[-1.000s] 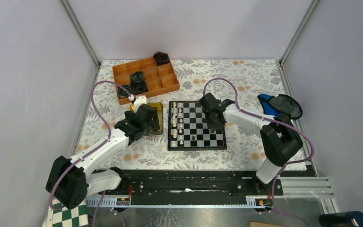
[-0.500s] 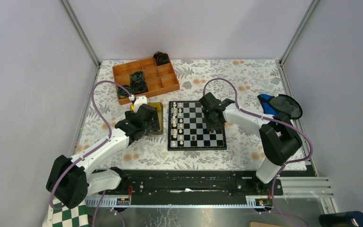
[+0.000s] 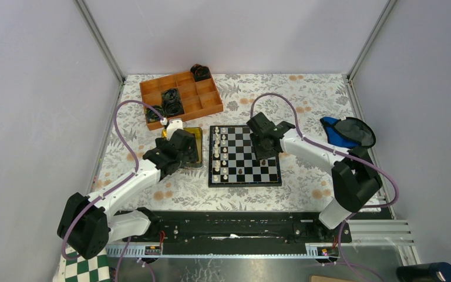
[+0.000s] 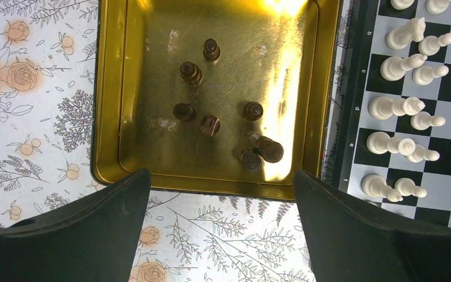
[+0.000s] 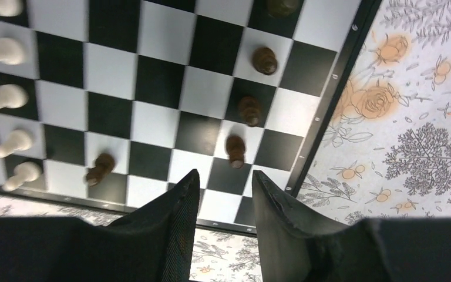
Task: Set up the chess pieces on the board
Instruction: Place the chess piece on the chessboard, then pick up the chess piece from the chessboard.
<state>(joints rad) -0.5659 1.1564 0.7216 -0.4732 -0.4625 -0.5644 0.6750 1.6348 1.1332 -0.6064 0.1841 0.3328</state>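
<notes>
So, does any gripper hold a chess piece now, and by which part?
Nothing is held. The left gripper hangs open above the gold tin, the right gripper open above the board, both gaps empty.

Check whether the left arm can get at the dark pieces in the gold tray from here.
Probably yes. The left gripper hangs open directly over the gold tray, and the dark pieces sit uncovered on its floor. Two beside one wall crowd together, so singling one out may be harder.

A floral-patterned table [image 3: 305, 94] carries four things: an orange divided tray [image 3: 204, 101] at the far left, a gold tin [image 4: 108, 88] beside the board [image 3: 258, 170], and a blue-and-black object [image 3: 346, 132] at the right.
</notes>
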